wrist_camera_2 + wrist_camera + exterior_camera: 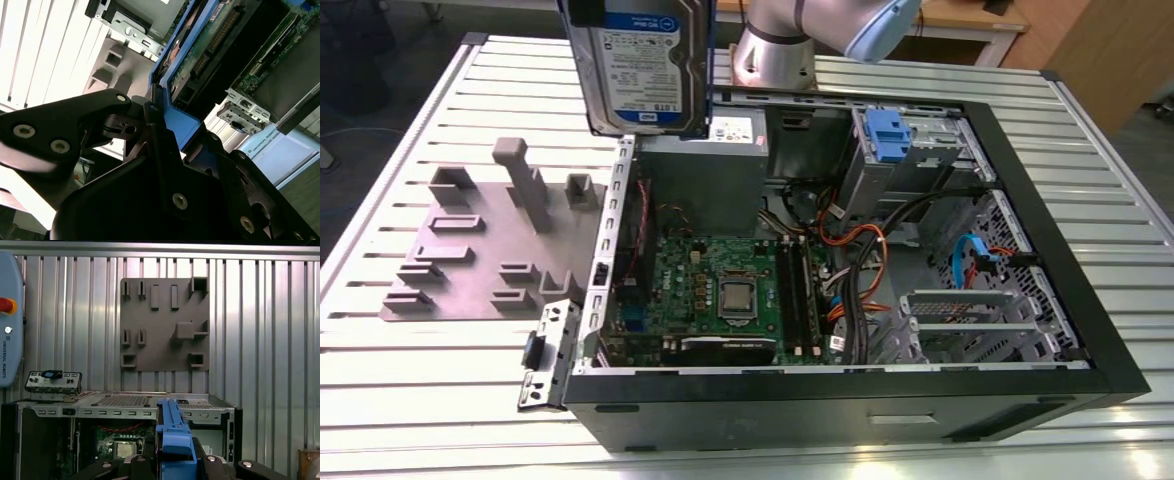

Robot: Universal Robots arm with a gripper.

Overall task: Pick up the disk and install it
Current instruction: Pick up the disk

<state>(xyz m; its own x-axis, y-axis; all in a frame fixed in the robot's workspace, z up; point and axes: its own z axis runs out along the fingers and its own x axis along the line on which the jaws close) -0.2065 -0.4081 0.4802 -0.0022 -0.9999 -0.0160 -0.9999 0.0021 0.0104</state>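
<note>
Tabletop: ribbed metal; everything in the scene stands on it.
Plate: grey and flat, on the tabletop at the exterior view's left, just beside the case. Small blocks and taller pegs stand up from it.
Disk: held up in the air and upright, with its white-and-blue label toward the exterior camera. In the exterior view it is seen over the rear corner of the case, near the power supply. It is not yet in any bay.
Carrier: bright blue frame around the disk; its edge runs between the fingers in both wrist views.
Gripper: the black fingers are pressed on the two sides of the carrier, pinching the disk between them.
Arm: silver-grey, behind the case in the exterior view.
Case: black, lying on its side with the open side up, on the exterior view's right of the plate.
Power supply: grey box in the rear corner of the case.
Motherboard: green, on the case floor, with a square socket in its middle.
Cables: orange and black, bundled between the motherboard and the metal bays.
Bracket: blue, sitting in the metal bay at the far corner of the case, toward the exterior view's right.
</note>
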